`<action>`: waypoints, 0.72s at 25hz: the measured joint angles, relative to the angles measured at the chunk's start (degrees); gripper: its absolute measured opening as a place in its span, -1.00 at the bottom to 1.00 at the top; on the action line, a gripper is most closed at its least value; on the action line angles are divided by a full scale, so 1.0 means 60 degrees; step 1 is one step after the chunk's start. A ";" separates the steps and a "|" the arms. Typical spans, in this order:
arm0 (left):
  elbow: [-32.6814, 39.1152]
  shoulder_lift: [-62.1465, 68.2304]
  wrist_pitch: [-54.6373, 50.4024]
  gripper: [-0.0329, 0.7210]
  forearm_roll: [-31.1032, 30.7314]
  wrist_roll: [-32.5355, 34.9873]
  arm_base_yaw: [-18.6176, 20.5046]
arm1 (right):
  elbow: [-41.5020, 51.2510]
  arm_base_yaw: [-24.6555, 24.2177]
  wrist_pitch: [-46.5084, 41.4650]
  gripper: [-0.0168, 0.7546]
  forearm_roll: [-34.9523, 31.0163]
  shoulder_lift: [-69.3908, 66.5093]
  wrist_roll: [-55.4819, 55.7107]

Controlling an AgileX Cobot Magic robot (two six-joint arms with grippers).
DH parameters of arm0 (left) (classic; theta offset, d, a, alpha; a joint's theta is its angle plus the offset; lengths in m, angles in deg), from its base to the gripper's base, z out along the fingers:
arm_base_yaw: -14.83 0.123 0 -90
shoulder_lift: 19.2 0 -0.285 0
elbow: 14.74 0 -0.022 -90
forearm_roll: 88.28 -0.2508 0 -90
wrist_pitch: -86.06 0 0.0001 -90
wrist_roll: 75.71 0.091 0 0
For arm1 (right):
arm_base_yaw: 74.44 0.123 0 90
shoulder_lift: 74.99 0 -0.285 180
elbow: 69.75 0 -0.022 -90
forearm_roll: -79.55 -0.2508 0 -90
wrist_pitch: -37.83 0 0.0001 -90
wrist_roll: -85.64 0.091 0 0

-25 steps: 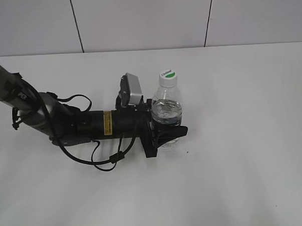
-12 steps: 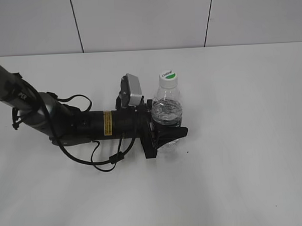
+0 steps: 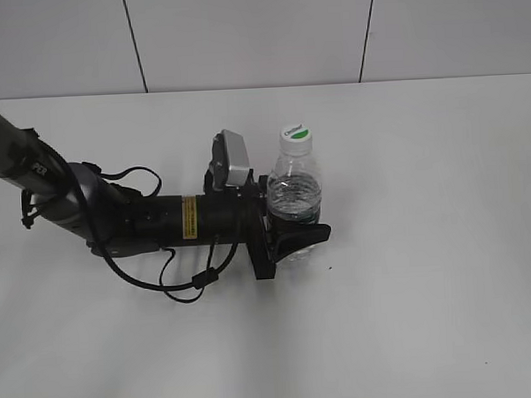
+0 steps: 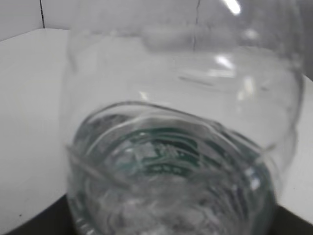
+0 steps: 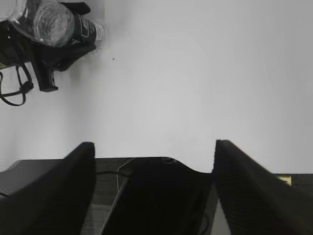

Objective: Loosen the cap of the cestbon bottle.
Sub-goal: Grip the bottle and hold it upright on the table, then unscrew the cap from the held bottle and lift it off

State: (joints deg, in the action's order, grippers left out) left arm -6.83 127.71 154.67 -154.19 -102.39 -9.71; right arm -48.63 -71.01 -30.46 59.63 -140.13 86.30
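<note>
White tabletop [image 3: 426, 245] under a grey panelled wall, cestbon bottle [image 3: 294, 193] upright near the middle with its cap [image 3: 296, 137] on, left hand [image 3: 289, 238] clamped round its lower body — right hand [image 5: 154, 166] spread wide, holding nothing, well apart.

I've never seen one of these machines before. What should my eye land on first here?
First, the small clear ribbed plastic water bottle standing near the middle of the white table, its round white cap with a green patch on top. A long black robot arm reaches in from the left, and its left gripper is clamped around the bottle's lower body. The right gripper hovers open over bare table, apart.
</note>
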 joint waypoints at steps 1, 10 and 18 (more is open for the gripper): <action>0.0000 0.0000 0.0001 0.15 0.0000 0.0000 0.0000 | -0.0417 0.0000 -0.0083 0.51 -0.0051 -0.0531 0.0111; 0.0000 0.0000 -0.0030 0.15 -0.0002 0.0000 0.0000 | -0.3698 0.0646 -0.0156 0.48 -0.0120 -0.4142 0.1948; 0.0000 0.0000 -0.0057 0.15 -0.0002 0.0000 0.0000 | -0.5690 0.3078 -0.0217 0.48 0.0195 -0.6552 0.3467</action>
State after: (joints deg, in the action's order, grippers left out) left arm -6.83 127.71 154.33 -154.20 -102.39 -9.71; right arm -82.77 -52.54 -31.76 60.80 -179.44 107.11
